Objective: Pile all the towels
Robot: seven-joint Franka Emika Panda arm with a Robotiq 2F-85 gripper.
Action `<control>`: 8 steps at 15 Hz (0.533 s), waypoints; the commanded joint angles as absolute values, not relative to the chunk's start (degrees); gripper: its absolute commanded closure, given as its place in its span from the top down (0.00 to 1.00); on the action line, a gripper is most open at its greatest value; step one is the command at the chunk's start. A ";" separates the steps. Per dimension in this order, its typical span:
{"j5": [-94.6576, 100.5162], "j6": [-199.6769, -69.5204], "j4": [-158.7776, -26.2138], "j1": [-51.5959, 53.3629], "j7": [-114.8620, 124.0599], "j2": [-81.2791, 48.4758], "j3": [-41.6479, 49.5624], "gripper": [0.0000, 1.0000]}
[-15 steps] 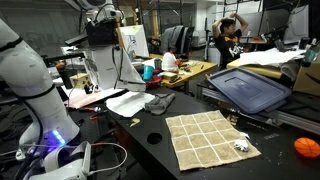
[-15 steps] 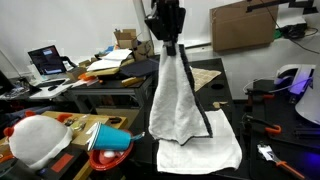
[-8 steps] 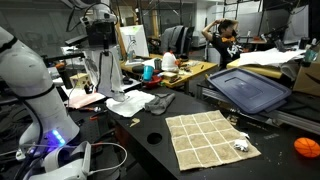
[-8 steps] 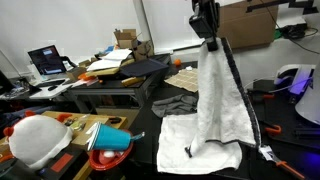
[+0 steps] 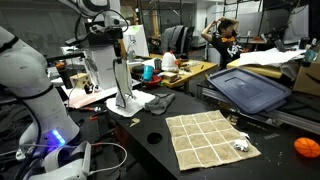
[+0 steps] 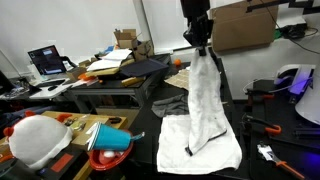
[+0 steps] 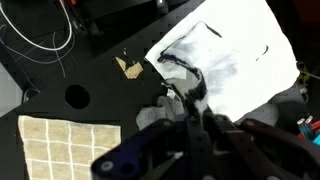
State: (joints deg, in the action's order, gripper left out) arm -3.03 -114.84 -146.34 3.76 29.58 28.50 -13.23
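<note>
Hanging straight below the gripper [image 6: 200, 46], the white towel [image 6: 205, 100] is clamped there by its top.

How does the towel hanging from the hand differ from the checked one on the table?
The hanging towel is plain white; the checked towel is tan with a grid. The hanging towel drapes from the hand; the checked towel lies spread flat, untouched. Both are towels.
</note>
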 commanded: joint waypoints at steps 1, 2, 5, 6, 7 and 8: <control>-2.76 -122.62 -147.52 2.82 31.44 25.41 -13.99 0.02; -2.81 -124.65 -147.58 2.93 31.93 24.21 -14.32 0.02; -2.24 -130.11 -147.23 3.37 34.11 20.36 -15.68 0.02; -2.05 -131.44 -147.16 3.69 35.04 19.18 -16.27 0.02; -1.94 -132.50 -147.16 4.11 35.50 18.10 -16.76 0.02; -1.90 -133.45 -147.33 4.65 36.23 17.09 -17.36 0.02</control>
